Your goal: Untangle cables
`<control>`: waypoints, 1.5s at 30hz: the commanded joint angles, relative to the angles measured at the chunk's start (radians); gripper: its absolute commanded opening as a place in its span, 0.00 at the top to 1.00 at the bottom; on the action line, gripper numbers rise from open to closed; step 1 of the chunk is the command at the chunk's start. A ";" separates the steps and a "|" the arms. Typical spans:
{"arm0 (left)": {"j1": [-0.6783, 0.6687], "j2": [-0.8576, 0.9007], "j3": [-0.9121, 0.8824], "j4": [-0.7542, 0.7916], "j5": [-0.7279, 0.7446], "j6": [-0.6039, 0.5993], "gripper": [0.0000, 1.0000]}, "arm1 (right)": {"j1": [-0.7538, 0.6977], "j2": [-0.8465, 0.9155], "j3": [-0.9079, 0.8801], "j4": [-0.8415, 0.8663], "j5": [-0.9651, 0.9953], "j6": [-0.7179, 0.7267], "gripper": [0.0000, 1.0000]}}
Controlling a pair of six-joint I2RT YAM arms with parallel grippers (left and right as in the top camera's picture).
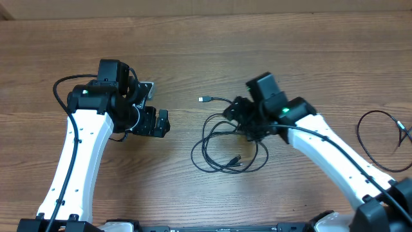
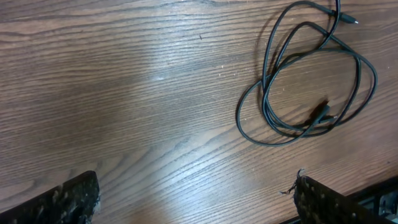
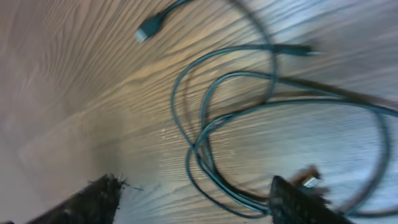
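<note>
The right hand (image 3: 199, 190) is hovering partly open over the tangled cables (image 2: 318, 113) on the bench (image 1: 193, 51), straddling strands but gripping nothing. The left hand (image 2: 198, 196) is hovering nearby, wide open and empty. The next move probably calls for pinching a single strand.

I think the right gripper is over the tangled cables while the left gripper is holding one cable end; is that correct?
Not quite: the left gripper holds nothing. The left wrist view shows it open over the bare table, with the cables lying clear of it. The right gripper is indeed over the cables.
</note>
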 commanded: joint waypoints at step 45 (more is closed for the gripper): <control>-0.006 -0.008 -0.002 0.002 -0.002 0.006 0.01 | 0.052 0.316 -0.003 0.117 0.140 0.568 0.73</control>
